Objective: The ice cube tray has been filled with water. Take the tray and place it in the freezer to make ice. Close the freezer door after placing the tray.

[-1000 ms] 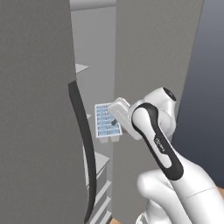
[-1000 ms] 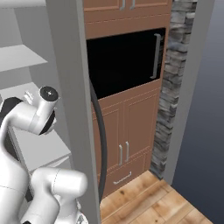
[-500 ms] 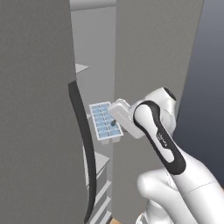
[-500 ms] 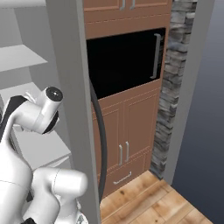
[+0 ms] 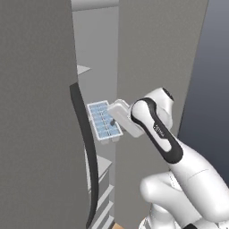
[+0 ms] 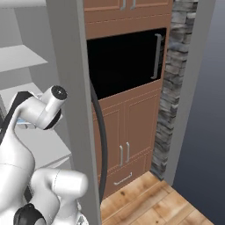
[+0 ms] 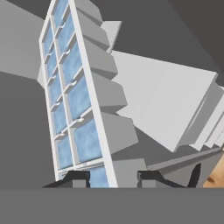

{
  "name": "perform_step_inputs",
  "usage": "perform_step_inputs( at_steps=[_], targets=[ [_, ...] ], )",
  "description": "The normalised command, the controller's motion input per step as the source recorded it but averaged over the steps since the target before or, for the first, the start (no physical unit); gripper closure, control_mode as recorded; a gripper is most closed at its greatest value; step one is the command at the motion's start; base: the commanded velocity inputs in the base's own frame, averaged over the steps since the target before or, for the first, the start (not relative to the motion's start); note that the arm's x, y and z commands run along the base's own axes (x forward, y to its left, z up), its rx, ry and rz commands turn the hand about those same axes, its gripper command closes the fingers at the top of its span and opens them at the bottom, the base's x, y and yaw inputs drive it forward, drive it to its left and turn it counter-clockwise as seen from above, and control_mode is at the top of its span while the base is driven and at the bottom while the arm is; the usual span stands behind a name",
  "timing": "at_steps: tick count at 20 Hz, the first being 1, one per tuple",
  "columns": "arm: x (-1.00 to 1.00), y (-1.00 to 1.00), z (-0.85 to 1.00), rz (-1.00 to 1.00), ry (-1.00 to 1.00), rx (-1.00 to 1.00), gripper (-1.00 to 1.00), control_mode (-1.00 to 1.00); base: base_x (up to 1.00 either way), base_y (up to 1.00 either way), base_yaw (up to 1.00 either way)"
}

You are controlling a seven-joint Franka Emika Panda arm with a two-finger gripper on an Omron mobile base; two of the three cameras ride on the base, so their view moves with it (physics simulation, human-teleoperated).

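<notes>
The ice cube tray [image 5: 103, 120] is a small white tray with light-blue cells, held tilted in the air between the two grey doors. My gripper [image 5: 115, 124] is shut on its near end. In the hand view the tray [image 7: 74, 96] runs up and away from my gripper [image 7: 114, 178], with one dark fingertip [image 7: 81, 177] on each side of its end. The freezer [image 5: 96, 53] stands open, pale grey inside, with a white shelf [image 5: 101, 163] below the tray. The left freezer door [image 5: 36, 112] stands open beside the tray, and its black curved handle [image 5: 85, 147] is close to the tray's left.
The right grey door panel [image 5: 156, 53] stands just behind my arm. Brown cabinets [image 6: 132, 136], a black oven recess [image 6: 123, 61] and a stone wall [image 6: 176, 88] lie to the right of the door edge [image 6: 70, 88]. Wooden floor [image 6: 154, 202] lies below.
The arm has carried the tray a little to the left, further into the gap between the doors. The tray has tilted in the grip, its top leaning further left.
</notes>
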Motion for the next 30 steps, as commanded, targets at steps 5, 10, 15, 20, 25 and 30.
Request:
perform_step_inputs(
  at_steps=[5, 10, 15, 20, 25, 30],
  targets=[
    [0.20, 0.20, -0.02, 0.00, 0.00, -0.01, 1.00, -1.00, 0.00, 0.00, 0.00],
    [0.01, 0.22, -0.05, 0.00, 0.00, -0.01, 1.00, -1.00, 0.00, 0.00, 0.00],
    [0.02, 0.19, -0.03, 0.00, 0.00, 0.00, 1.00, -1.00, 0.00, 0.00, 0.00],
    [0.15, 0.07, 0.00, 0.00, 0.00, 0.00, 1.00, -1.00, 0.00, 0.00, 0.00],
    [0.23, 0.05, 0.00, 0.00, 0.00, 0.00, 1.00, -1.00, 0.00, 0.00, 0.00],
    [0.27, 0.07, 0.00, 0.00, 0.00, 0.00, 1.00, -1.00, 0.00, 0.00, 0.00]
  ],
)
